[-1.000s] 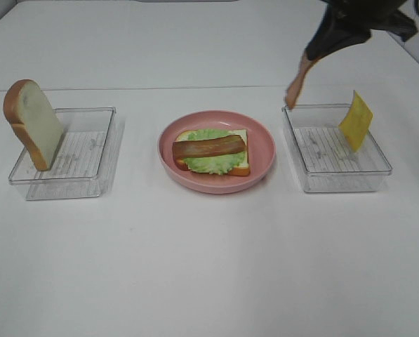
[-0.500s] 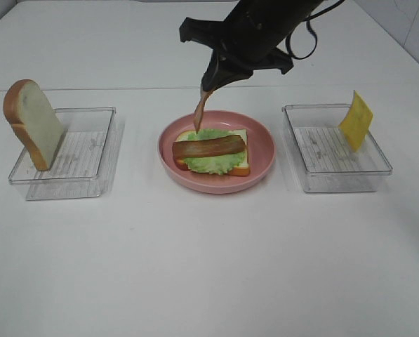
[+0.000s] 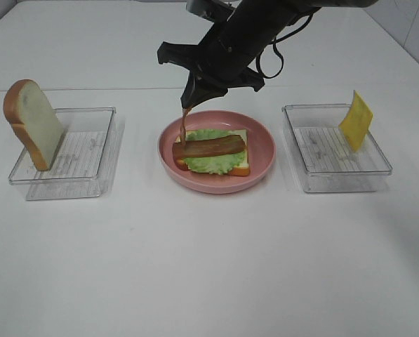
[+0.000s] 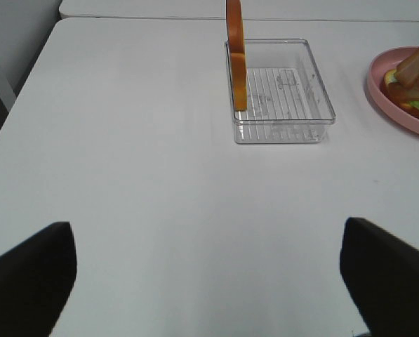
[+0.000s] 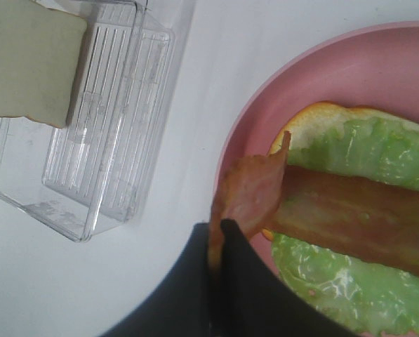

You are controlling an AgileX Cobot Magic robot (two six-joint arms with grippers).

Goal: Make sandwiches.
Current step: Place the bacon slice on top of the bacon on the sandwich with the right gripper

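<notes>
The open sandwich (image 3: pixel 213 160) lies directly below the right jaws: a bottom bread slice, green lettuce (image 3: pixel 220 166) and one bacon strip (image 3: pixel 209 147) laid flat across it, all on the pink plate (image 3: pixel 267 149). The right jaws are pinched shut on the top end of a second bacon strip (image 3: pixel 184 128). It hangs down with its lower tip at the end of the flat strip, though whether they touch is unclear.

Well off to one side of these jaws, the top bread slice (image 3: pixel 35 121) leans in a clear tray (image 3: pixel 90 161). Well off to the other side, the cheese square (image 3: pixel 355 121) leans in a second tray (image 3: pixel 335 168).

The left jaws are spread wide and empty over the bare bench (image 4: pixel 181 210), with the bread's tray ahead of them.

The build looks about half done: the hanging strip, the cheese and the top slice remain to be placed.
</notes>
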